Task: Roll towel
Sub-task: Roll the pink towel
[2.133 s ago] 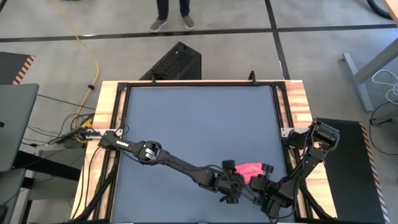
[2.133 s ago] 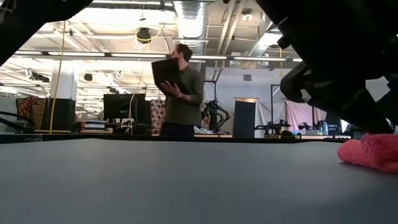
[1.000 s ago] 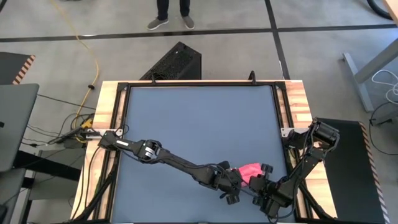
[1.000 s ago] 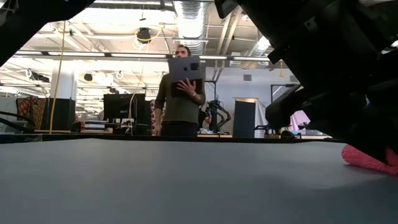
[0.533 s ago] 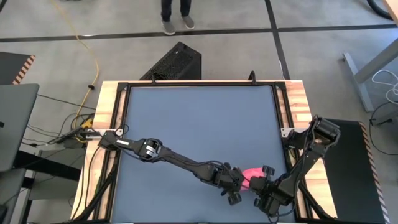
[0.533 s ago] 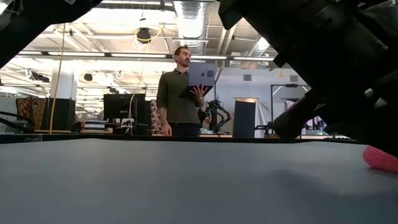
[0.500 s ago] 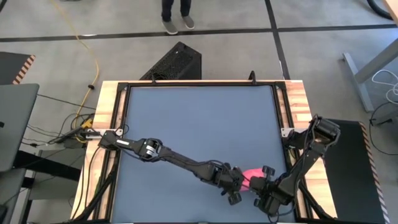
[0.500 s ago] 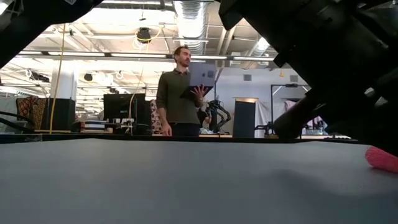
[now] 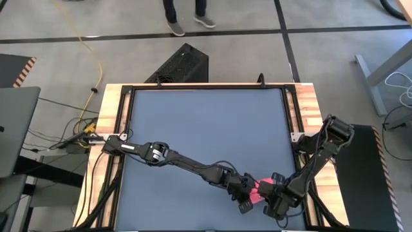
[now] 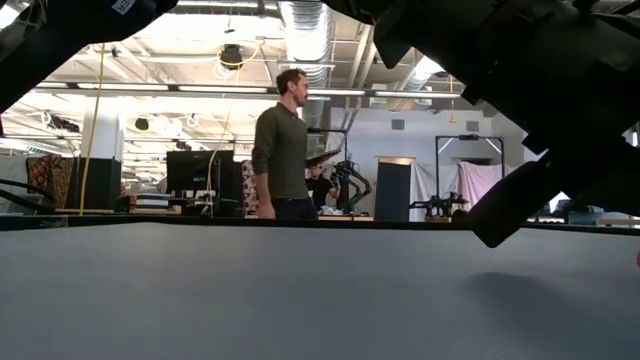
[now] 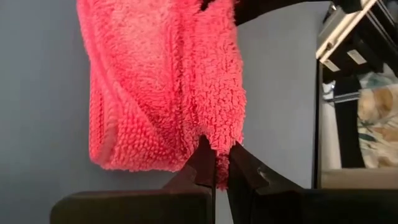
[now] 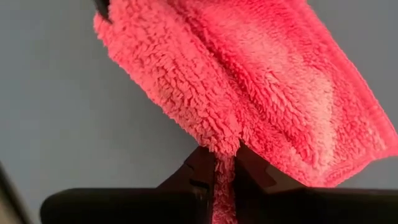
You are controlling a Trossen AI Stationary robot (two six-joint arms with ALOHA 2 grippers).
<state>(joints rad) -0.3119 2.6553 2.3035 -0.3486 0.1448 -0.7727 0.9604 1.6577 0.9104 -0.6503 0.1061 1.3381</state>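
The pink towel (image 9: 260,191) lies bunched in a small heap near the tabletop's near right corner, squeezed between my two grippers. My left gripper (image 9: 248,195) reaches it from the left and my right gripper (image 9: 271,195) from the right. In the left wrist view the towel (image 11: 161,81) spreads away from the shut fingers, folded over with a thick rounded fold at one side. The right wrist view shows the towel (image 12: 261,81) in several fuzzy layers beyond that gripper's fingers. In the low view the dark arms fill the upper right. My left gripper pinches a fuzzy edge of the towel (image 11: 219,152) between its two fingers, coming at it low from the table's left. The rest of the cloth stretches away from the fingertips, slack and folded. Whether it is clear of the table I cannot tell. My right gripper pinches a thick edge of the towel (image 12: 224,146) between its two fingers, reaching in from the table's right. Several layers seem gathered there. The cloth fans out beyond the fingertips, slack, over the tabletop.
The grey tabletop (image 9: 206,129) stretches bare to the far and left. The wooden side rail (image 9: 308,116) and the near edge lie close to both grippers. A person (image 10: 280,150) stands beyond the far edge.
Both grippers have gone toward the table's near edge, the left one also toward the right, closing in on each other. The towel has gone with them toward the near edge, shows smaller and more bunched from above, and has slipped out of the low view.
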